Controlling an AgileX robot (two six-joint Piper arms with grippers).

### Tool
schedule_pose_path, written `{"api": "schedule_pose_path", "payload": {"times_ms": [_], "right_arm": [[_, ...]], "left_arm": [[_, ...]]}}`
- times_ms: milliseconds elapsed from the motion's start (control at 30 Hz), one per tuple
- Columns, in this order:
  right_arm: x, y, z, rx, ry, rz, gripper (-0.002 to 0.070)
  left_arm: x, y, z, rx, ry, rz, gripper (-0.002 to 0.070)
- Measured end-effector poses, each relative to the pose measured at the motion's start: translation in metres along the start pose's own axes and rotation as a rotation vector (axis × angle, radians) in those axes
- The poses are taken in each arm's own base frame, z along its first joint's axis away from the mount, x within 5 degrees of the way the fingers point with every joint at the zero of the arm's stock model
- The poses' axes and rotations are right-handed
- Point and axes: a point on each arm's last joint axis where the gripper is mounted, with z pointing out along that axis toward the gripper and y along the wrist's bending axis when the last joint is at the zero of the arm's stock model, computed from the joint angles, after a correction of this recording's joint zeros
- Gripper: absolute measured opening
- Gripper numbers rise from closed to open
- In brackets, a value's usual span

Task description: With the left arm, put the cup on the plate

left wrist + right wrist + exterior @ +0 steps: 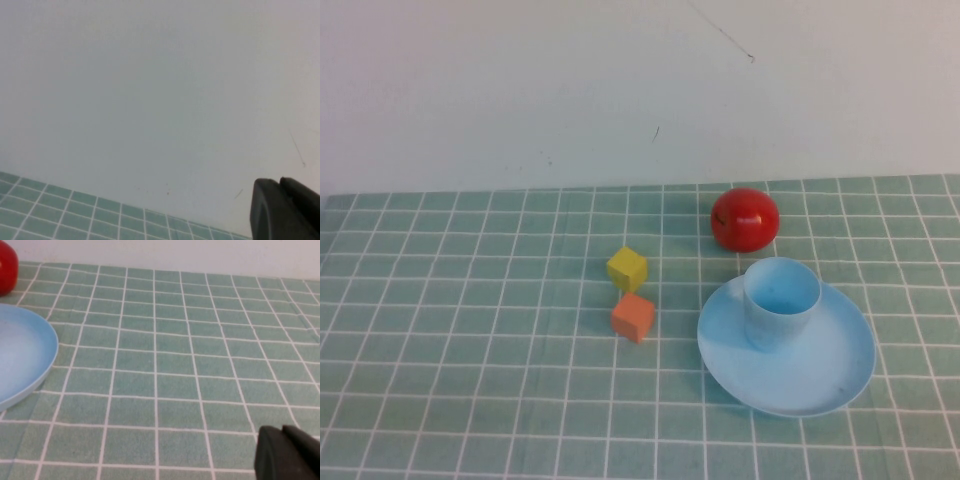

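While both hands (285,210) (287,452) are apart, cup (781,302) rests on plate (835,375).

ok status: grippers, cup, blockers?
Left gripper still moving, right gripper parked, both out of the high view. Cup upright on plate. Nothing blocking.

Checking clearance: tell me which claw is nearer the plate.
Right, likely: the right claw has the plate in its view; the left claw faces the wall, plate unseen.

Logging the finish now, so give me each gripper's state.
Left gripper: only a dark tip shows in its wrist view, facing the wall; holds nothing, closed.
Right gripper: only a dark tip shows, above the tablecloth; closed, holds nothing.
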Motion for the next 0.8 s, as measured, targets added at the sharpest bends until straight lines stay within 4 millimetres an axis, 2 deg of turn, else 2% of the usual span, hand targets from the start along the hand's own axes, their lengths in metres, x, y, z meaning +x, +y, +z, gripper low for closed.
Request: {"api": "schedule_pose_path", "payload": {"times_ms": [200, 433, 800], "right_arm": [[0.000, 0.000, 0.000, 0.000, 0.000, 0.000, -0.0002], [0.000, 0.000, 0.000, 0.000, 0.000, 0.000, -0.0002], [0.000, 0.000, 0.000, 0.000, 0.000, 0.000, -0.0002]], "left_arm": [[0.003, 0.007, 0.000, -0.071, 0.041, 0.129, -0.0001], [0.032, 0.028, -0.010, -0.297, 0.377, 0.087, -0.0001], [0.033, 0.028, -0.011, -0.302, 0.389, 0.073, -0.0001]]}}
